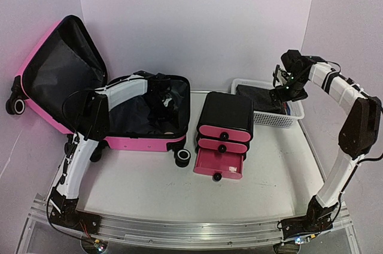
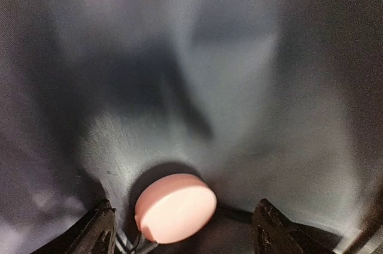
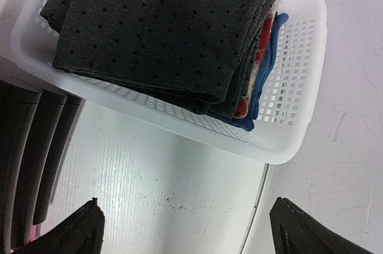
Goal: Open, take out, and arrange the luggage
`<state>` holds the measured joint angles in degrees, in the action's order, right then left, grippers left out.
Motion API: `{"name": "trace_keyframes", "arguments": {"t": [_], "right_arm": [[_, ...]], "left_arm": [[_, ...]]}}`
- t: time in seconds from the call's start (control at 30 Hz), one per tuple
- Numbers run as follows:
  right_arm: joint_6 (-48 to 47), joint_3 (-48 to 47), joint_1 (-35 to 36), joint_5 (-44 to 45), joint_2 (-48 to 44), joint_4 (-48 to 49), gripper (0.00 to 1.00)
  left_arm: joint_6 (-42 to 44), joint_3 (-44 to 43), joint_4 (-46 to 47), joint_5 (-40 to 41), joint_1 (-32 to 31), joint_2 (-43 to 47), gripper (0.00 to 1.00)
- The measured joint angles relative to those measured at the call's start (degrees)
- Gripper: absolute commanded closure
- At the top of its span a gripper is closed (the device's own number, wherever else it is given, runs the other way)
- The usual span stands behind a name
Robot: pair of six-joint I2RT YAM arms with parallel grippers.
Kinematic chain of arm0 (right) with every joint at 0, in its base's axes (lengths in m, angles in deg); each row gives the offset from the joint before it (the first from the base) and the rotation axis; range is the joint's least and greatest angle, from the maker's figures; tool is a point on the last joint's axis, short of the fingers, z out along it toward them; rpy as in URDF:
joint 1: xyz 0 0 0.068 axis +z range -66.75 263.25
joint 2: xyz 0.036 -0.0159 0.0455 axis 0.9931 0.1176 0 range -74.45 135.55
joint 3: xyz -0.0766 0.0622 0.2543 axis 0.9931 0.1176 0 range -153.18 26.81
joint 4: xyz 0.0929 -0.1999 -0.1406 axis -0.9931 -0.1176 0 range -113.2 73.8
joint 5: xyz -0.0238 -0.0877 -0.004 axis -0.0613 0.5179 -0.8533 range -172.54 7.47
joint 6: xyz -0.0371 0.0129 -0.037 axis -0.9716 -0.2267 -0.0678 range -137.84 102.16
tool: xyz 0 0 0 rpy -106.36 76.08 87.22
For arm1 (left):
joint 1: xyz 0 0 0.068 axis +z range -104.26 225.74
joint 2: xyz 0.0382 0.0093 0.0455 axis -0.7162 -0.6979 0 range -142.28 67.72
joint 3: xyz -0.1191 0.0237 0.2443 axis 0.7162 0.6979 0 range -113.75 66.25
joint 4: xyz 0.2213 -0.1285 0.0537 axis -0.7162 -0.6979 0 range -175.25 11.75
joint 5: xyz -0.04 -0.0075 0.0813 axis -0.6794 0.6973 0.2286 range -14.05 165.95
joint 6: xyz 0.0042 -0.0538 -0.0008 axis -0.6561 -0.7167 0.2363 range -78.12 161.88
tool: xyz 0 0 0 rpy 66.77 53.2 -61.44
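A white table (image 1: 263, 188) is carrying everything, with pale lilac walls (image 1: 197, 20) closing in behind and at both sides, and a metal rail (image 1: 191, 230) is running along the near edge under the arm bases. The luggage (image 1: 143, 141) is lying open at the table's left, its lid (image 1: 60, 68) leaning up against the left wall. A cabinet (image 1: 226, 110) is standing just right of it, its bottom drawer (image 1: 218, 164) sticking out. A basket (image 3: 299, 110) is sitting at the back right.

The left wrist view is showing the luggage's inside: the left gripper (image 2: 184, 212) is hanging over the black lining (image 2: 239, 86), jaws spread, with a pink disc (image 2: 175, 207) lying between them, not pinched. The right wrist view is showing the basket's load: a folded dark dotted cloth (image 3: 161, 26) lying over red and blue fabric (image 3: 269, 50). The right gripper (image 3: 187, 206) is hovering there with jaws wide and nothing between them.
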<state>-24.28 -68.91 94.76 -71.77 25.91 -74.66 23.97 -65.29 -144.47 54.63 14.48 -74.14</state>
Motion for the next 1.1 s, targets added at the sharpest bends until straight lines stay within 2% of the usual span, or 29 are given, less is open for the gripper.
{"name": "trace_keyframes", "arguments": {"t": [0.23,0.33,0.6,0.97,1.1], "right_arm": [[0.11,1.53,-0.70,-2.03,-0.09,0.00,0.02],[0.31,3.06,-0.70,-2.82,-0.26,-0.07,0.02],[1.03,4.66,-0.59,-3.89,-1.49,-0.02,0.02],[2.34,4.74,-0.59,-4.81,-3.96,0.00,0.02],[3.67,4.72,-0.59,-5.68,-4.70,-0.28,0.02]], "left_arm": [[1.68,1.33,-2.32,3.54,-2.62,-1.33,0.19],[2.75,1.68,-2.82,5.44,-3.65,-1.33,0.26],[4.15,3.04,-2.75,9.73,-4.96,-1.22,0.32],[4.61,-0.87,-4.35,15.19,-4.57,-1.46,0.54],[4.83,-1.22,-4.44,15.80,-4.35,-0.98,0.56]]}}
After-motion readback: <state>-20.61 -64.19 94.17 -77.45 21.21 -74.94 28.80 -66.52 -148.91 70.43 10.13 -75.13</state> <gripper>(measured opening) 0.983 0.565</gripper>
